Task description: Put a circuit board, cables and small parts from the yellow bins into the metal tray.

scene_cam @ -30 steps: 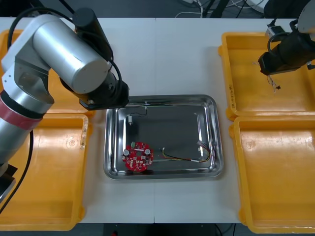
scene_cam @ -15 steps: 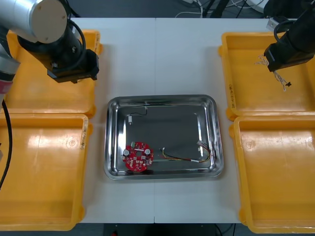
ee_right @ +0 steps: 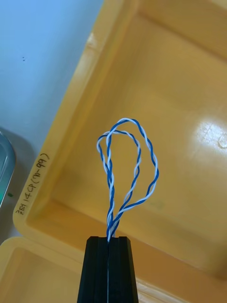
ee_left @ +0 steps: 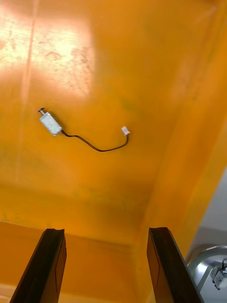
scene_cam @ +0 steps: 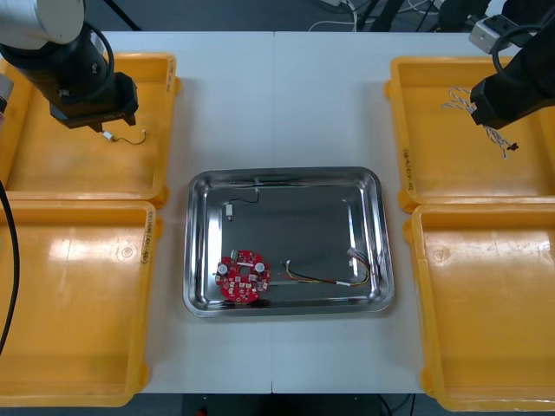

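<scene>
The left arm [scene_cam: 35, 22] is showing a rounded silver-grey shell [scene_cam: 48, 13] that is giving way to a boxy black wrist housing [scene_cam: 87, 91]. A black cable [scene_cam: 102, 48] is looping along its side, and a second black lead [scene_cam: 7, 260] is running down the front view's left edge. The right arm [scene_cam: 516, 82] is showing a blocky black housing, with a small grey block [scene_cam: 487, 33] sitting at its upper end. The left fingers [ee_left: 51, 265] are appearing as flat matte black bars with squared tips and bevelled inner edges. The right fingers [ee_right: 97, 270] are looking matte black too, straight-sided, with shallow lengthwise ridges running down their faces.
</scene>
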Motion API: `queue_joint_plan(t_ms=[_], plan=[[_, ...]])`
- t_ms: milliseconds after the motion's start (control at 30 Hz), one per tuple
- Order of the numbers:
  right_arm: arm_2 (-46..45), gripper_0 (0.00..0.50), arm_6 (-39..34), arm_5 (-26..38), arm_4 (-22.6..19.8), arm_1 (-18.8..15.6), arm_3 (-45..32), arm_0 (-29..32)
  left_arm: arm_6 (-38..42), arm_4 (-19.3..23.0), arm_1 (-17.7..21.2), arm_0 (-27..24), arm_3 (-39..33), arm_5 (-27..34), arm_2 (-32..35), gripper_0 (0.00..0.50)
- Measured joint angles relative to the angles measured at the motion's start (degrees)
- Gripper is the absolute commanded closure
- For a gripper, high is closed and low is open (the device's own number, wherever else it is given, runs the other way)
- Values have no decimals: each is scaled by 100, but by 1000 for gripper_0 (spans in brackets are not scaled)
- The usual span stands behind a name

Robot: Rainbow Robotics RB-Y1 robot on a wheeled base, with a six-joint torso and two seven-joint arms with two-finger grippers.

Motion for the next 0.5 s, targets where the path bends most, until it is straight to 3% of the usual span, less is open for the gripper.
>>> queue_joint_plan(t_ms=[300,500], plan=[[1176,500,0,3,-185,22,-1065,257,7,-226,1,-292,1056,-376,331,0],[1521,500,2,3,-273,392,-1215,257,40,-345,1,-421,1740,-1034,350,0]])
